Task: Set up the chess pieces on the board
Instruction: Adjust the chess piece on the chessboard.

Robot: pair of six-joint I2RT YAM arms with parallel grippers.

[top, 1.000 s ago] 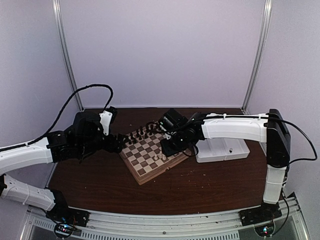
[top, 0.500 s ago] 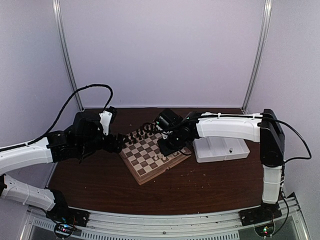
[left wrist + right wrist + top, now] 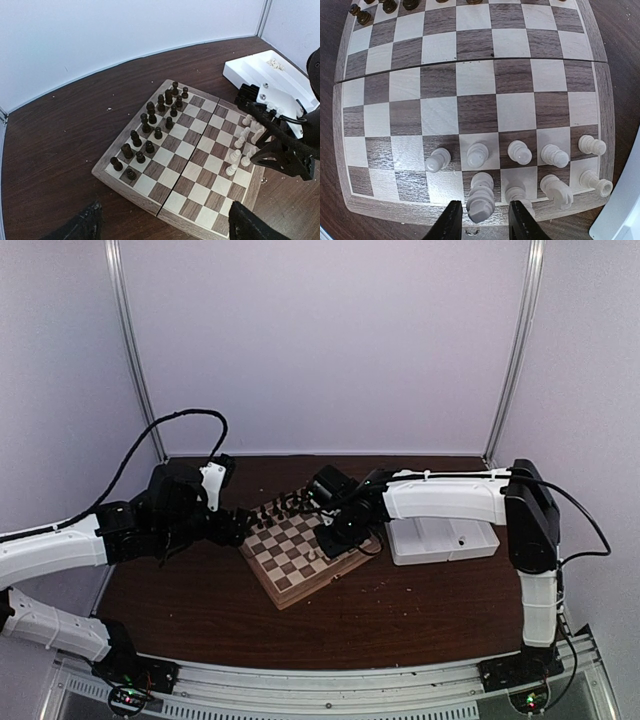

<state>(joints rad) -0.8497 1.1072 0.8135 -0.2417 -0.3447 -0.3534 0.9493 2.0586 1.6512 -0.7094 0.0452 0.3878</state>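
The board (image 3: 290, 592) lies angled mid-table. Dark figures (image 3: 150, 131) fill its far-left side. Several cream chess pieces (image 3: 520, 152) stand in two rows along the right side. My right gripper (image 3: 485, 222) hangs low over that edge, also seen from the left wrist (image 3: 280, 147). Its jaws are open and straddle a tall cream piece (image 3: 481, 201) in the back row, with a gap on each side of it. My left gripper (image 3: 167, 231) is wide open and empty, hovering off the board's near-left corner (image 3: 125, 192).
A white tray (image 3: 445, 538) sits right of the board, with a few small cream pieces (image 3: 274, 63) in its far compartment. Pale crumbs dot the dark table in front. The back wall and two metal posts stand behind.
The right arm has lowered a little over the board's right edge and its jaws have narrowed around the tall cream piece. The left arm has not moved.
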